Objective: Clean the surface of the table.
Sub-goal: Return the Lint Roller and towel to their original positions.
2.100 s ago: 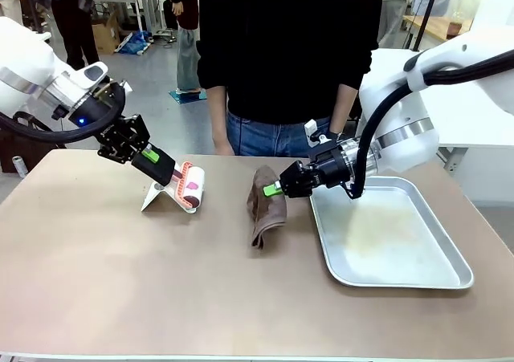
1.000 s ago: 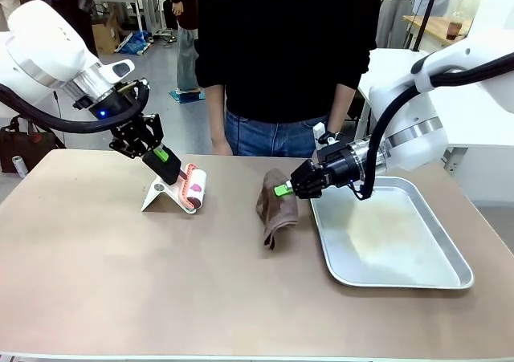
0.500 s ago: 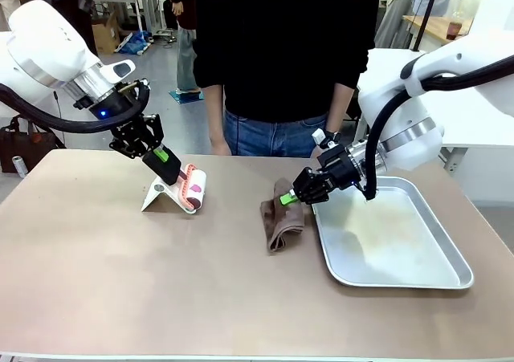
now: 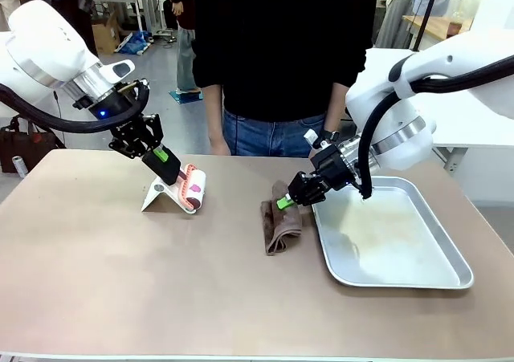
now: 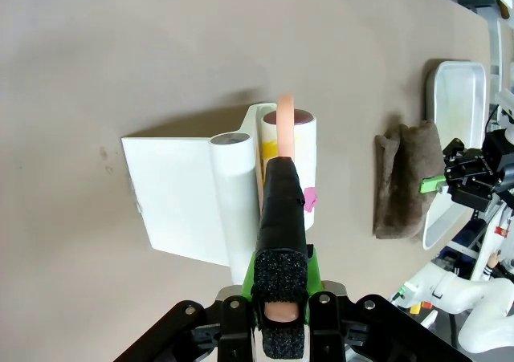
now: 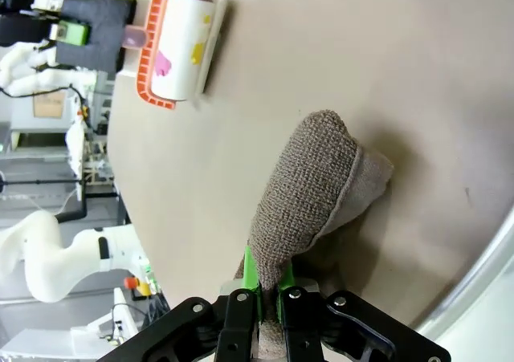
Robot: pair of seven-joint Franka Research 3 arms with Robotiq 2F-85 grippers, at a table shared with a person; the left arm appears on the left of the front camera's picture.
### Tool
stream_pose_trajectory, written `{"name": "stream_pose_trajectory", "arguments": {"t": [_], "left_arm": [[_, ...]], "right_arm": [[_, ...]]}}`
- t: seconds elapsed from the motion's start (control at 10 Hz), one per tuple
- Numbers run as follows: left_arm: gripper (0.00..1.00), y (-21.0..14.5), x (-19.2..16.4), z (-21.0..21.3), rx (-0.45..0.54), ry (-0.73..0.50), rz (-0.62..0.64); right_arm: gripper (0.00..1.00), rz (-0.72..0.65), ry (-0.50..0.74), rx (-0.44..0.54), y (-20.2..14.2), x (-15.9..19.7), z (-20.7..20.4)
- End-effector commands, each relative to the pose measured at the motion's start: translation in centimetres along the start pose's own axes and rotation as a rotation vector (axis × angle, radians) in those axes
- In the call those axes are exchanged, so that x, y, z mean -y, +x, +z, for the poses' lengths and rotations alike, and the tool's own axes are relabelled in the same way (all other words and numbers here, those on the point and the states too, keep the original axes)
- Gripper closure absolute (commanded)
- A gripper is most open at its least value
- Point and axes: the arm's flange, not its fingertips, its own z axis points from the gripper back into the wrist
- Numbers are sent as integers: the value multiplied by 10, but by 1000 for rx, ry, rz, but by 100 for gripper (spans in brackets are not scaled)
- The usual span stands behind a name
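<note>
The tan-brown table [image 4: 161,282] spreads across the front view. My right gripper [image 4: 283,203] is shut on a brown cloth [image 4: 280,227], whose lower folds rest bunched on the table just left of the tray. In the right wrist view the gripper [image 6: 269,298] pinches the cloth [image 6: 309,185] just above the tabletop. My left gripper [image 4: 165,160] is shut on the light pink handle [image 5: 281,209] of a lint roller [image 4: 193,187], whose roll sits by a white stand [image 4: 158,195]. The left wrist view has the gripper [image 5: 281,298], the roller [image 5: 301,149] and the cloth [image 5: 405,177].
A shiny metal tray [image 4: 401,242] lies on the table's right side, its near rim [image 6: 482,282] beside the cloth. A person in a black top [image 4: 281,49] stands at the far edge. The near half of the table is bare.
My right gripper has lowered the hanging cloth onto the table, drifting slightly right toward the tray. The left arm shifted its pose two seconds ago and has held still since.
</note>
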Motion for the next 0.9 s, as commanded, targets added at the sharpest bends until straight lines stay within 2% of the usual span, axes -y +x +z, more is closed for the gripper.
{"name": "stream_pose_trajectory", "arguments": {"t": [0.0,0.2,0.3,0.4,0.5,0.7,0.8], "left_arm": [[78,1,2,2,1,-5,17],[78,0,2,2,0,-3,13],[61,0,2,3,6,-3,23],[18,0,2,4,5,2,24],[2,0,2,5,10,3,25],[0,2,0,11,24,-3,33],[0,2,-2,17,35,-12,37]], "right_arm": [[91,-26,-22,-6,1,-5,3],[83,-32,-5,-7,0,-4,1],[37,-32,2,-6,0,-3,0],[28,-36,7,-8,1,-2,0],[0,-38,13,-9,0,-2,0],[0,-43,24,-2,1,0,0],[7,-44,32,-6,1,1,-1]]}}
